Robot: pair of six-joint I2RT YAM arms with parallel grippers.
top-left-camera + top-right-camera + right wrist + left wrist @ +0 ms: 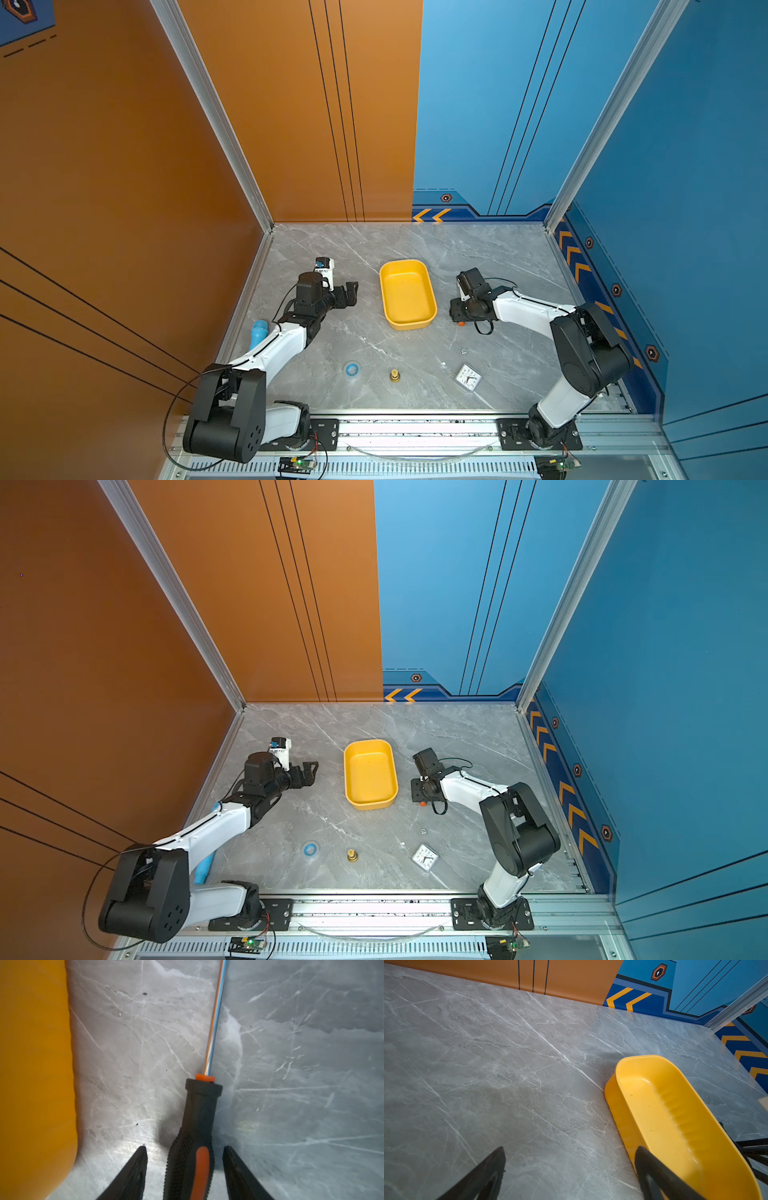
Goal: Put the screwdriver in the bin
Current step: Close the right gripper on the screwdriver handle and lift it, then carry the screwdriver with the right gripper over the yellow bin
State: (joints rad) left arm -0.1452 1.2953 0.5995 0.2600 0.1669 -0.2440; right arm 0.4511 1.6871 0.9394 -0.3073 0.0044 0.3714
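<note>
Seen in both top views, my right end effector [457, 311] hides nearly all of the screwdriver [461, 323]; only its orange end shows. In the right wrist view, its shaft tip and handle butt run out of frame, as does the blurred bin [35, 1064]. A pale speck [464, 351] on the worktop [374, 340] is too small to identify.

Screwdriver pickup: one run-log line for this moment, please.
phase: pre-grasp | right gripper: open, straddling screwdriver handle | screwdriver: on table beside bin | bin: empty | left gripper: open
</note>
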